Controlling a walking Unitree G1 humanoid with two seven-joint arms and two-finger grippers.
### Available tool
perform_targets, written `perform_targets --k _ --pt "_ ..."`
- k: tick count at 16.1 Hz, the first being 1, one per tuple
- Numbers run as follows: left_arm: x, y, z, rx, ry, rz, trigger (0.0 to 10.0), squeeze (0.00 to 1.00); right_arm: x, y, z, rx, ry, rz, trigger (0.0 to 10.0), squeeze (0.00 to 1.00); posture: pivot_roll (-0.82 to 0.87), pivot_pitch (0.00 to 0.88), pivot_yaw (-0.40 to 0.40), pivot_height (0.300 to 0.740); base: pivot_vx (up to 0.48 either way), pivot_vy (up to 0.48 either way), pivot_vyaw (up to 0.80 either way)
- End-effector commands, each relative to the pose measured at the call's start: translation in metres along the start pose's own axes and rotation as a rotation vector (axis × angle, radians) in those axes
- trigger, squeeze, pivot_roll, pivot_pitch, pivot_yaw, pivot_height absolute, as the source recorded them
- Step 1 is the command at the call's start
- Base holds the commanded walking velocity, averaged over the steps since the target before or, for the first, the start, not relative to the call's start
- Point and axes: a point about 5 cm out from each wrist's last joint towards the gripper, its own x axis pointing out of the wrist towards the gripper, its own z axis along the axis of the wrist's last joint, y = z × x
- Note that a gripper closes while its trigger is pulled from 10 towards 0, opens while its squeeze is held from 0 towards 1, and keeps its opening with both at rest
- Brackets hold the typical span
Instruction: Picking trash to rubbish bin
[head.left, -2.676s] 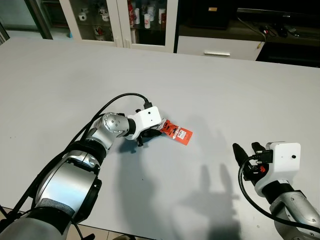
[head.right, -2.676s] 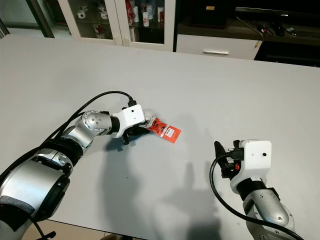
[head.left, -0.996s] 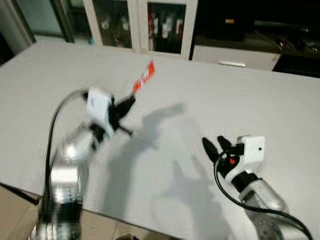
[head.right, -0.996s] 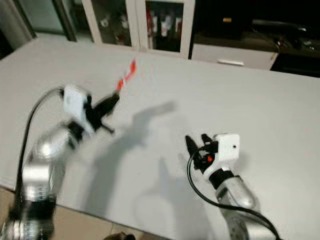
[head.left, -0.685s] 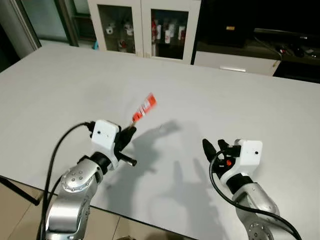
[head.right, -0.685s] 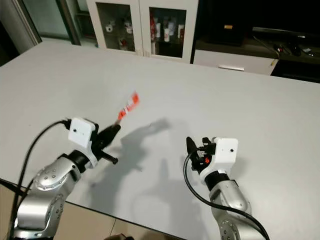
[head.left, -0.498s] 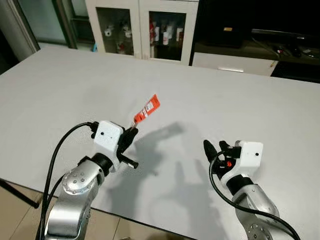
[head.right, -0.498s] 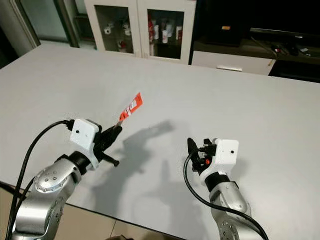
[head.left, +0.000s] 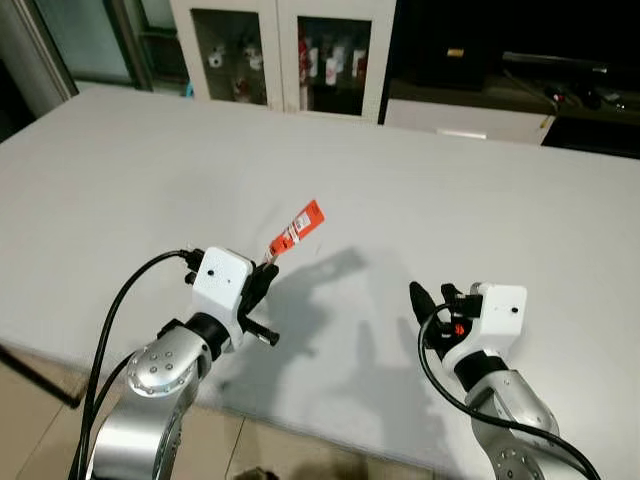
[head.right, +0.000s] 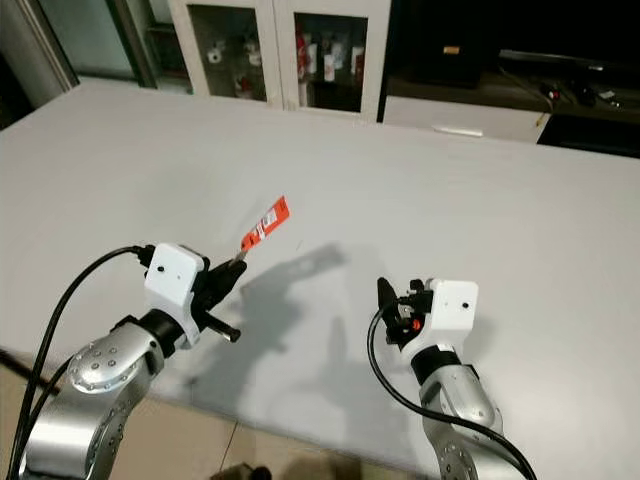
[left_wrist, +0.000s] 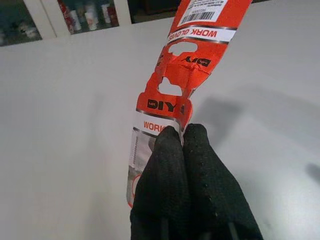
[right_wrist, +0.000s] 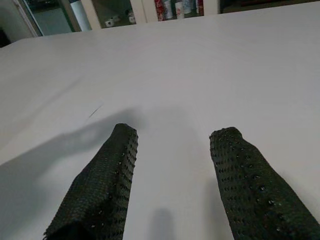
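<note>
An orange and white packaging tag (head.left: 296, 228) is held up above the white table (head.left: 130, 160). My left gripper (head.left: 266, 270) is shut on its lower end; in the left wrist view the two black fingertips (left_wrist: 181, 150) pinch the tag (left_wrist: 177, 85) just below the "DIY" print. My right gripper (head.left: 433, 297) hovers low over the table at the near right, open, its fingers (right_wrist: 107, 175) spread with nothing between them.
White glass-door cabinets (head.left: 290, 50) with small items stand beyond the table's far edge. A dark TV unit (head.left: 520, 60) sits at the back right. The table's near edge (head.left: 300, 435) runs just below both arms, with floor (head.left: 30, 420) beyond it.
The camera has pulled back slightly, so the table's near edge sits higher in view. My left gripper still holds the tag aloft, higher and closer. The right arm has barely moved.
</note>
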Motion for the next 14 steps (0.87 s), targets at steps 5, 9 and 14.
perform_targets --k 5,9,14 --pt "-0.0023 -0.0034 0.0027 0.01 0.005 0.0 10.0 0.0 -0.0002 0.0012 0.0014 -0.01 -0.002 0.004 10.0 0.0 -0.02 0.0 0.014 0.74 -0.286 0.0 0.0" --pt "-0.0053 -0.0045 0.0009 0.011 0.016 -0.003 10.0 0.0 -0.0012 0.0016 -0.0023 -0.018 0.018 0.004 10.0 0.0 -0.02 0.0 0.006 0.74 -0.279 0.0 0.0" --pt "-0.0094 -0.0069 -0.0017 0.009 0.03 0.001 10.0 0.0 0.0 0.002 -0.0057 -0.025 0.038 0.009 10.0 0.0 -0.01 0.001 -0.004 0.74 -0.281 0.0 0.0"
